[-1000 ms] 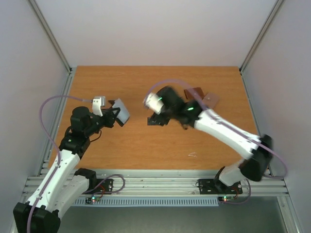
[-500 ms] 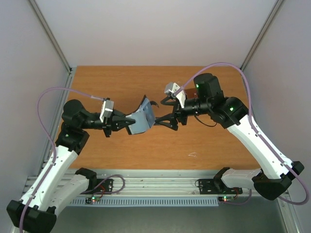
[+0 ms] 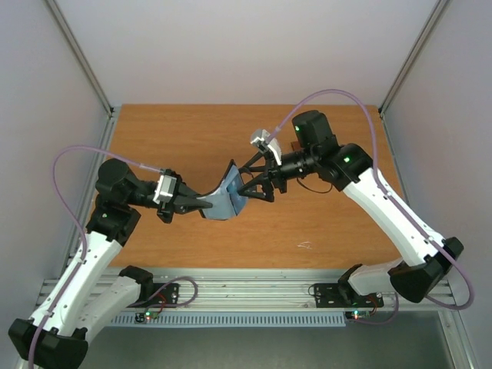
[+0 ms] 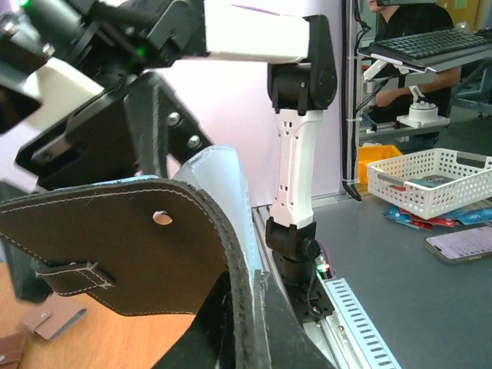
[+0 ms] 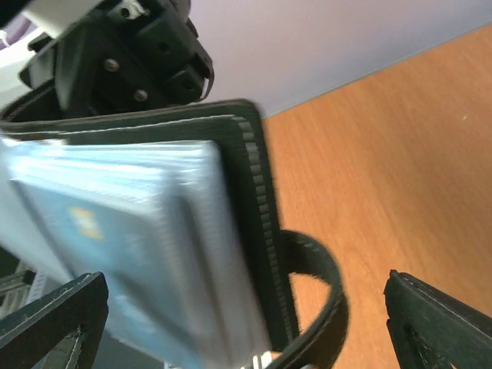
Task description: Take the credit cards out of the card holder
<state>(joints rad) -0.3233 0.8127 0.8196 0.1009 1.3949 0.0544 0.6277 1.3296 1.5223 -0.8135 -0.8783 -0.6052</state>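
The card holder (image 3: 220, 197) is a black folding wallet with light blue lining, held up above the table's middle. My left gripper (image 3: 197, 204) is shut on its lower edge. The left wrist view shows its black flap with a snap hole (image 4: 146, 254) and my gripper (image 4: 255, 323) clamped on the seam. My right gripper (image 3: 247, 183) is open, its fingers on either side of the holder's upper right edge. In the right wrist view the holder (image 5: 254, 231) fills the space between the fingertips (image 5: 54, 315). The credit cards (image 5: 146, 238) show only as blurred pale blue layers tucked in the lining.
A tan-pink wallet (image 4: 55, 319) and a dark brown wallet (image 4: 11, 350) lie on the wooden table (image 3: 169, 138) behind the right arm. A small white scrap (image 3: 305, 246) lies near the front right. Metal frame posts stand at the table's back corners.
My right gripper has risen, from beside the card holder to straddling its upper edge. My left gripper has held the holder by its edge, lifting it higher.
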